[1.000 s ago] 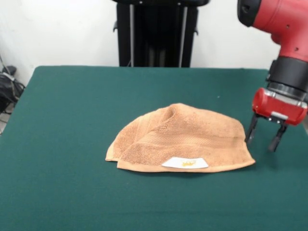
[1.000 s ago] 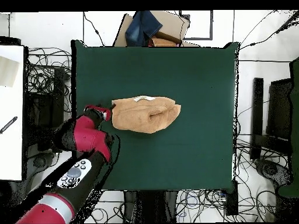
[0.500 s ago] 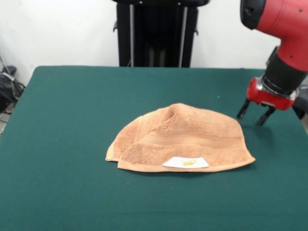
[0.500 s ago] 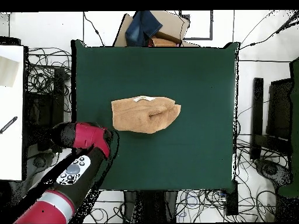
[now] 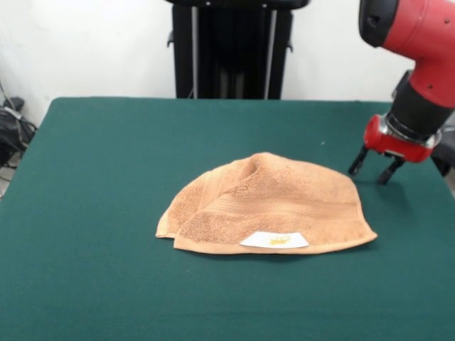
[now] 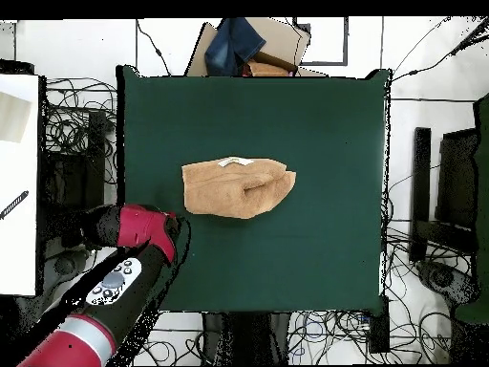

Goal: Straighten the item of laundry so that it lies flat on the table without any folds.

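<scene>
Our claw (image 5: pixel 372 170) is hanging open just above the table (image 5: pixel 106 163), its two dark fingers (image 5: pixel 355 165) spread apart and holding nothing. We are waiting off to one side of the towel (image 5: pixel 266 204), near its far corner but not touching it. We are looking at a soft, fluffy, orange-tan cloth lying folded over near the middle of the green felt top, with a raised crease on top and a white label (image 5: pixel 274 241) at its front edge. We are guessing it is light and floppy, so pinching a thin corner or loose edge and pulling sideways should be working best.
</scene>
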`<state>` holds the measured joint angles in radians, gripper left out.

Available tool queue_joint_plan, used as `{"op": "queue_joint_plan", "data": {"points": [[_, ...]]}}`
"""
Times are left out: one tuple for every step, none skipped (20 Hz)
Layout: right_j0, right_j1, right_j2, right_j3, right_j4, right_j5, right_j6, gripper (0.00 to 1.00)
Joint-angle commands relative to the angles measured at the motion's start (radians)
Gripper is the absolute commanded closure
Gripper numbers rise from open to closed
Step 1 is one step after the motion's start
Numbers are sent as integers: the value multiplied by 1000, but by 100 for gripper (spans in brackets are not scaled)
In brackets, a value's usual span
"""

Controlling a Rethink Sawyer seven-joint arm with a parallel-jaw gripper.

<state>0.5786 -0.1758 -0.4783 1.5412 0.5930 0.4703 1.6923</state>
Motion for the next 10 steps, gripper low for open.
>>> {"op": "queue_joint_plan", "data": {"points": [[1, 46, 33, -37, 28, -101, 310, 0], [2, 36, 19, -45, 27, -71, 311, 0], [4, 28, 15, -49, 28, -47, 314, 0], [4, 21, 10, -54, 25, -29, 312, 0], [6, 18, 8, -52, 26, -31, 313, 0], [7, 15, 6, -51, 27, -32, 313, 0], [7, 12, 6, -47, 26, -33, 311, 0], [-2, 8, 13, -44, 26, -37, 303, 0], [-5, 2, 13, -39, 25, -38, 299, 0], [-6, -9, 14, -29, 23, -40, 293, 0]]}}
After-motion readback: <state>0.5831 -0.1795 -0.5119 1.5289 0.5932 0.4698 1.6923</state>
